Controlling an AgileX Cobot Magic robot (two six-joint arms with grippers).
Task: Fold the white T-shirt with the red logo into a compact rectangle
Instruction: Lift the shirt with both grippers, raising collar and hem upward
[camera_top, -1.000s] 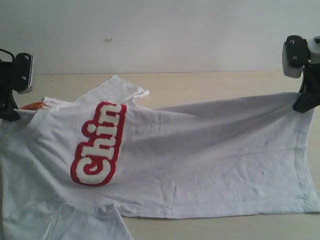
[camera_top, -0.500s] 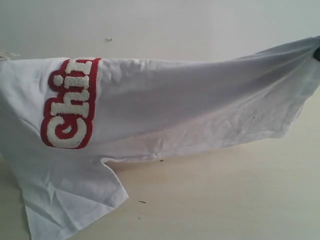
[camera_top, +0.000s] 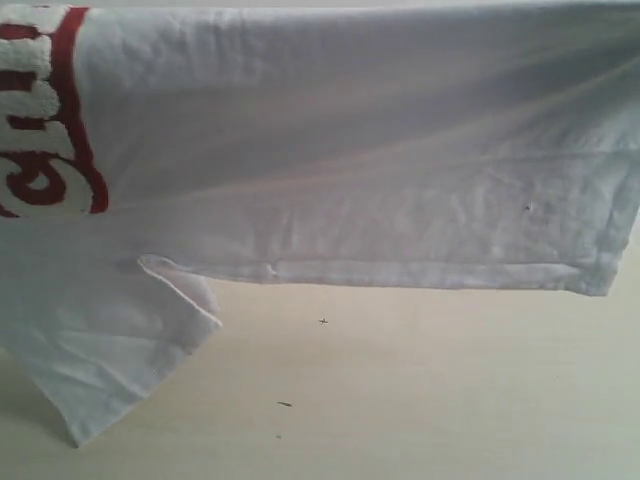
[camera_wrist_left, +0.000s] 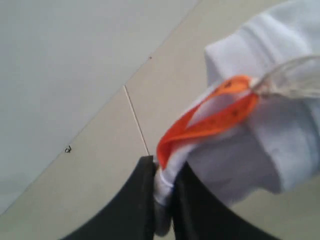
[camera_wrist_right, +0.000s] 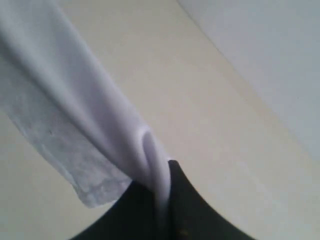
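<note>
Item: white T-shirt (camera_top: 350, 150), aloft over table (camera_top: 450, 400). My left gripper (camera_wrist_left: 164, 172) clamps it beside orange tag (camera_wrist_left: 210, 120); my right gripper (camera_wrist_right: 160, 187) clamps opposite end. Step: fold carry. Next, I judge: lower with edges matched.

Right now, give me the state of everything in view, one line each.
white T-shirt, lifted, hanging between both end effectors.
red logo, partly out of frame.
orange neck tag, looped, beside the left grip.
left end effector, shut on the white T-shirt.
right end effector, shut on the white T-shirt.
</note>
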